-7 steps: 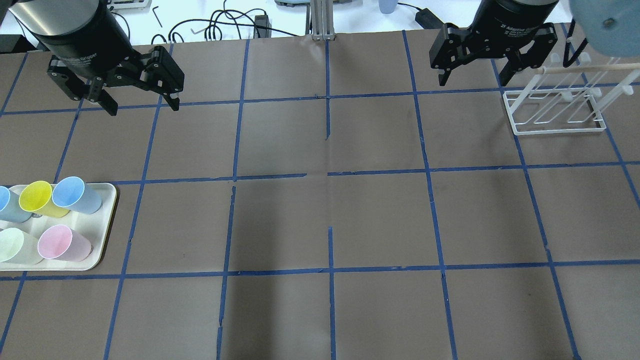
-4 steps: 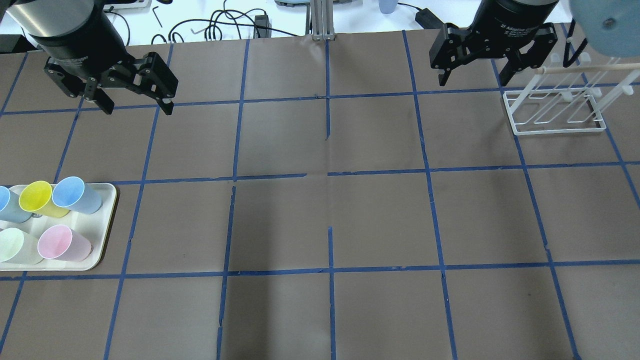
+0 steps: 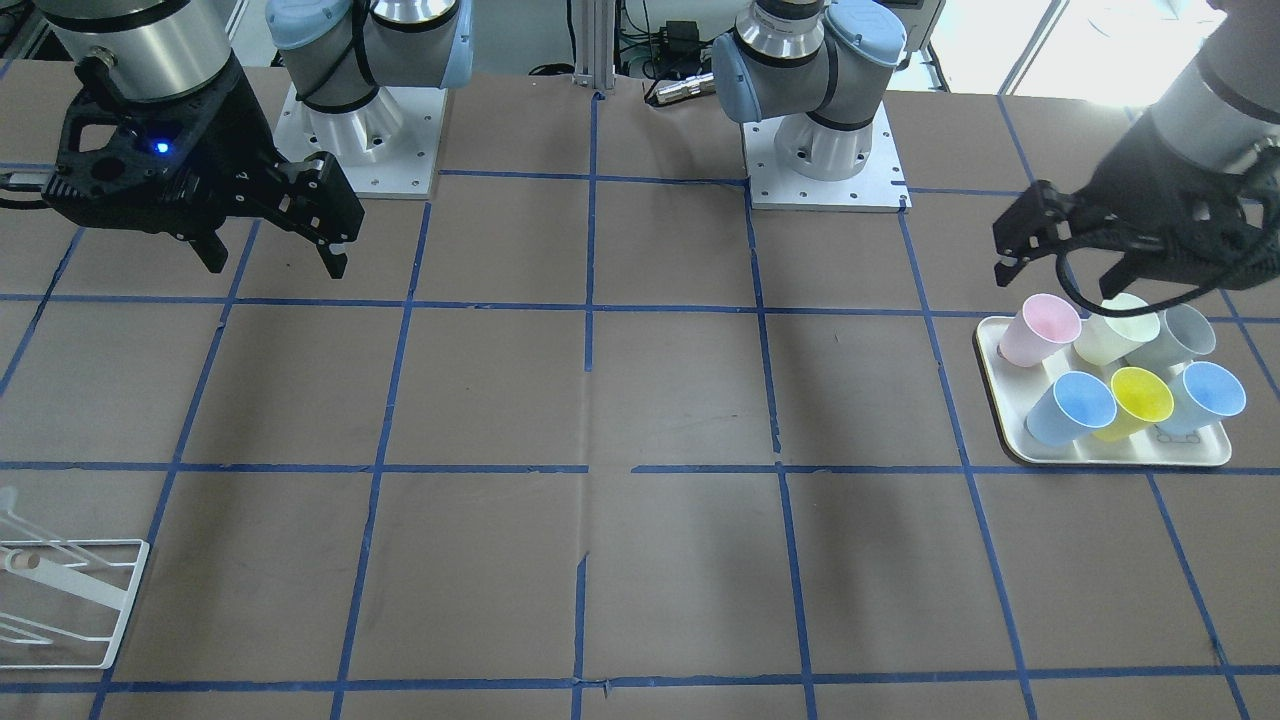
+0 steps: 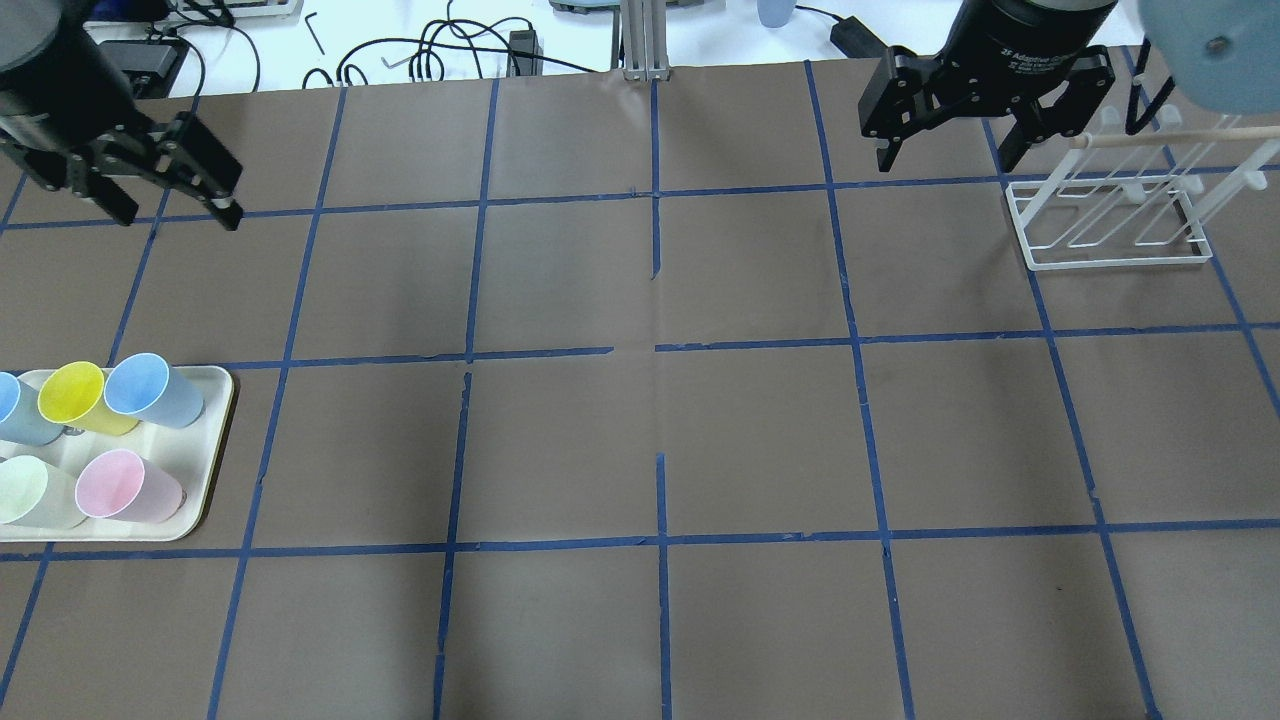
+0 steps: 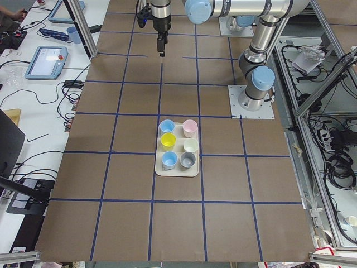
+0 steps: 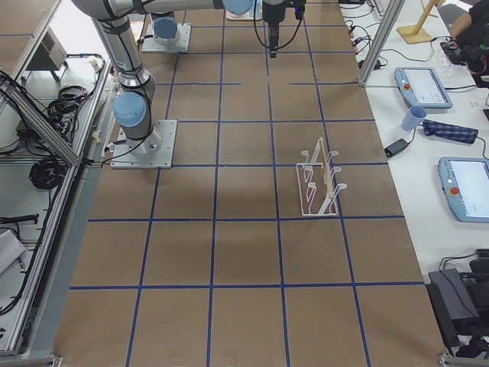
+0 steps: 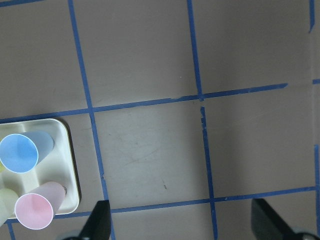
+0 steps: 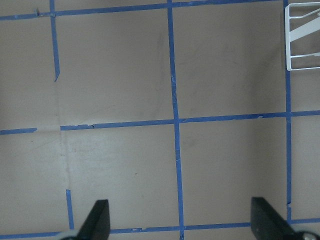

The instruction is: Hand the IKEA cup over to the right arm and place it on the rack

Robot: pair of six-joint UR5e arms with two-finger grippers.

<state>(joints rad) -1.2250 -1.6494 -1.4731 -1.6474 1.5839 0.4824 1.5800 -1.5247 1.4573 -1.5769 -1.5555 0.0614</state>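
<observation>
Two alike pale blue IKEA cups (image 4: 150,390) (image 4: 15,410) stand upright on a cream tray (image 4: 215,450) at the table's left edge. They also show in the front view (image 3: 1070,408) (image 3: 1205,395). My left gripper (image 4: 178,215) is open and empty, raised above the table to the right of the tray (image 3: 1000,400). In its wrist view one blue cup (image 7: 20,152) sits at the lower left. My right gripper (image 4: 943,160) hangs open and empty just left of the white wire rack (image 4: 1110,225), which holds nothing.
Yellow (image 4: 75,395), pink (image 4: 120,485) and pale green (image 4: 25,490) cups share the tray, and a grey one (image 3: 1180,335) shows in the front view. Cables lie on the white bench behind the table. The brown surface carries a blue tape grid.
My left gripper has swung to the left, toward the tray's side of the table, and stays open. The right gripper, the cups and the rack have not moved.
</observation>
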